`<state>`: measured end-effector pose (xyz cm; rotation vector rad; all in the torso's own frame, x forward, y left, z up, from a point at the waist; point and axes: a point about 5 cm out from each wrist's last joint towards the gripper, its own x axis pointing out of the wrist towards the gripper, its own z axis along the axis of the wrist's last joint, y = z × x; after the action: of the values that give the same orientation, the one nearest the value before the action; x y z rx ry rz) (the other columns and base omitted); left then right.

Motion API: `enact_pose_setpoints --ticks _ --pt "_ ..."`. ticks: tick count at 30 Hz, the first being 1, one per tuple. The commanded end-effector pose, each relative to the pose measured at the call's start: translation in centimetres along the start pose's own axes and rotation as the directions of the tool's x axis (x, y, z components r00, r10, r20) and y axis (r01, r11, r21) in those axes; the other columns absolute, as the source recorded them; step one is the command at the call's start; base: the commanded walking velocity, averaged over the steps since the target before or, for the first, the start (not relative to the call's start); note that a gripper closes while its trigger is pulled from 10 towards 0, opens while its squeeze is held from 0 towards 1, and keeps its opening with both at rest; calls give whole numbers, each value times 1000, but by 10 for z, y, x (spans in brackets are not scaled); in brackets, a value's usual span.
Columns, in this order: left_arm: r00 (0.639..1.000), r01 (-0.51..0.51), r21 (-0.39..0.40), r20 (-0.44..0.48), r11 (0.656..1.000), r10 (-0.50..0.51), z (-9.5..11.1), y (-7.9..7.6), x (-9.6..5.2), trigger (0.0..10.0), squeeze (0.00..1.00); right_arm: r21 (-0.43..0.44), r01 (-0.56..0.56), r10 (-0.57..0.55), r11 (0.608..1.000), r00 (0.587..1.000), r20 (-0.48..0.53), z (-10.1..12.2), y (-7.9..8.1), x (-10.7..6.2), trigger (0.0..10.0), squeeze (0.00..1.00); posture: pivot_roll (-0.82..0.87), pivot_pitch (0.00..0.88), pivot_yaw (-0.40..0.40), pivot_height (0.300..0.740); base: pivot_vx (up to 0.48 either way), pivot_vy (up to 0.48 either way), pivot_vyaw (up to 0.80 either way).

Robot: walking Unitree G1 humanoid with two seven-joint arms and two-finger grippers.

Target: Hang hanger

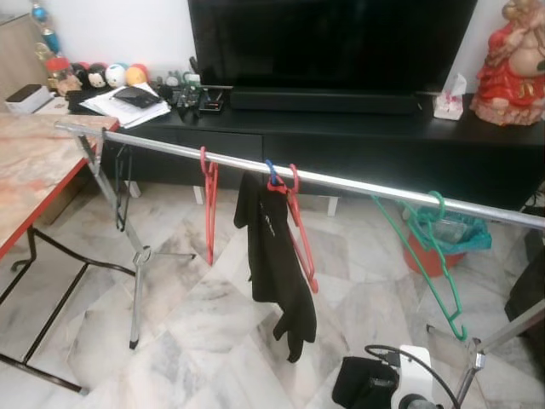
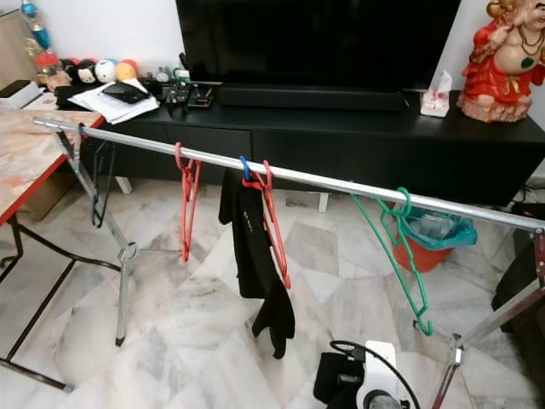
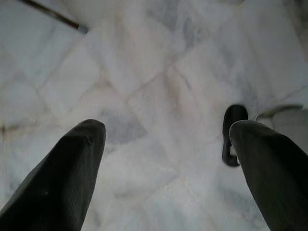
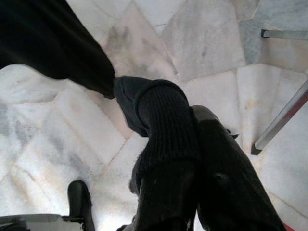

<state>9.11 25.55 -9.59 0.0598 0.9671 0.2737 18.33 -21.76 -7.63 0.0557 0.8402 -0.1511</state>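
Marble floor (image 1: pixel 196 324) lies under a long rail (image 1: pixel 341 181) carrying hangers, a red hanger (image 1: pixel 294 213) holding the black garment (image 1: pixel 272 256). Right gripper (image 4: pixel 192 159) is clenched on a separate black ribbed cloth; left gripper (image 3: pixel 163 159) hangs released. Tugging the garment could unhook the hanger.

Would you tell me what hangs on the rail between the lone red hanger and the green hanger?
In the left eye view, a red hanger carrying a black garment hangs on the rail between the lone red hanger and the green hanger.

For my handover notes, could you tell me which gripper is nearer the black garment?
Right. The right gripper is shut on a separate black ribbed cloth near the garment, while the left gripper hangs open over bare marble floor.
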Motion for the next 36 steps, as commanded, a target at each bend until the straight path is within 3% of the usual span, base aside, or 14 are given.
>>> enact_pose_setpoints --ticks 1,32,36 --pt "1000 5 11 -21 1000 -5 -5 1 -2 10000 0 -2 -2 2 1000 1000 9 4 0 1 10000 0 -20 0 22 740 292 0 0" --pt "1000 -3 27 -16 1000 3 -6 1 -2 10000 0 -12 -16 16 1000 1000 -7 2 0 1 10000 0 -16 0 18 740 292 0 0" --pt "1000 -10 9 25 1000 9 -3 1 -3 10000 0 -14 -17 17 1000 1000 -15 1 -1 0 10000 0 -11 0 12 740 0 0 0"
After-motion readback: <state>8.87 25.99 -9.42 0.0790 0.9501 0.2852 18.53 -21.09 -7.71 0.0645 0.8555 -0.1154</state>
